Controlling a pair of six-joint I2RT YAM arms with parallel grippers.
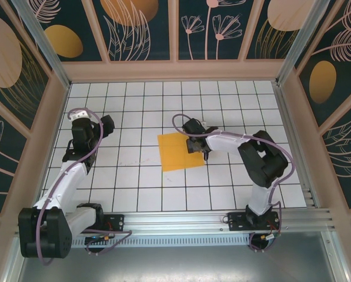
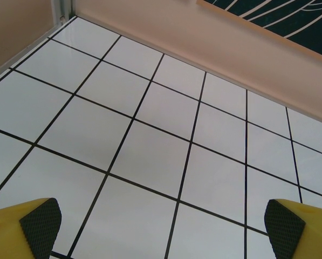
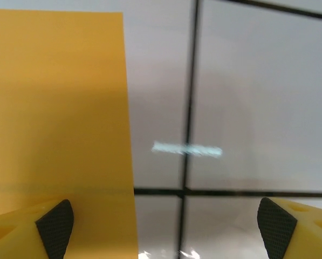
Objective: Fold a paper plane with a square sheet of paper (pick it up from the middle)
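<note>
From above, you see the flat square sheet of orange-yellow paper [image 1: 178, 154] on the white gridded table [image 1: 134, 188]. It lies just beneath the right gripper [image 1: 205, 154], which hangs over its edge, and well apart from the left gripper [image 1: 107, 126]. In your left wrist view, the left gripper [image 2: 161, 222] is spread wide above bare tiles. In your right wrist view, the right gripper [image 3: 163, 226] is spread too, with one pad [image 3: 55, 226] above the paper and the other above white tile.
</note>
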